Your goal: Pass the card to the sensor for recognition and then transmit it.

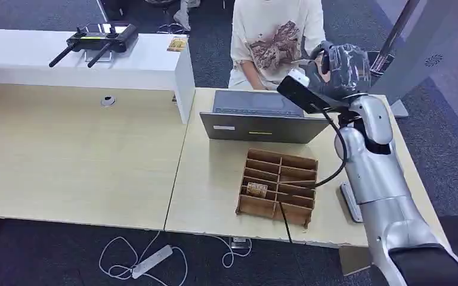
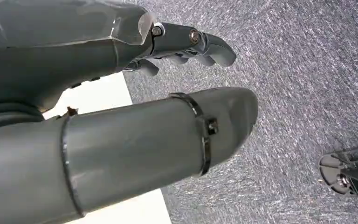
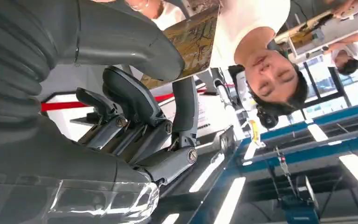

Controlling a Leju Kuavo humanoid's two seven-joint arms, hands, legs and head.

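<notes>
Card (image 3: 193, 44), brown and patterned, is pinched between the thumb and a finger of the right hand (image 1: 341, 67), which is raised at the upper right of the head view before a seated person (image 1: 274, 36). The left hand (image 2: 121, 107) is seen over grey carpet (image 2: 307, 70), fingers apart and holding nothing. A cardboard tray (image 1: 280, 185) of compartments sits at centre, below a laptop (image 1: 262, 119).

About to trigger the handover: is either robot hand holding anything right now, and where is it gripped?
The right robot hand pinches the card between thumb and a finger, near one edge. The left robot hand holds nothing.
</notes>
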